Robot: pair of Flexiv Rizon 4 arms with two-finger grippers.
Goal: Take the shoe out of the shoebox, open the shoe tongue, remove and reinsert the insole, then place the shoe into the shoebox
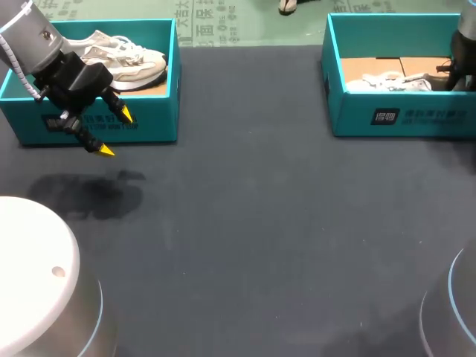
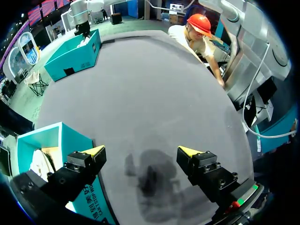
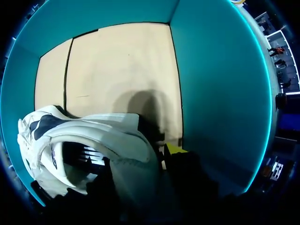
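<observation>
Two teal cardboard boxes sit along the far side of a dark grey matte table.

The left shoebox has a dark rectangular label with white print on its near wall, partly hidden and too small to read. Inside lies a cream-and-white mesh sneaker with white laces and a thick pale sole. The left gripper hovers just in front of that near wall, above the table. Its yellow tips are spread wide with nothing between them, and its soft shadow falls on the table nearer the viewer. In the left wrist view the box sits just beside one finger.

The right shoebox has the same kind of dark label with white print on its near wall, not legible. Its floor is plain brown cardboard and its walls are smooth teal. A white sneaker with dark navy accents lies inside, toward the near wall. The right gripper is down inside this box at the shoe's right end. The right wrist view shows the shoe's padded collar and open mouth right against it. Can't tell whether it pinches the shoe.
</observation>
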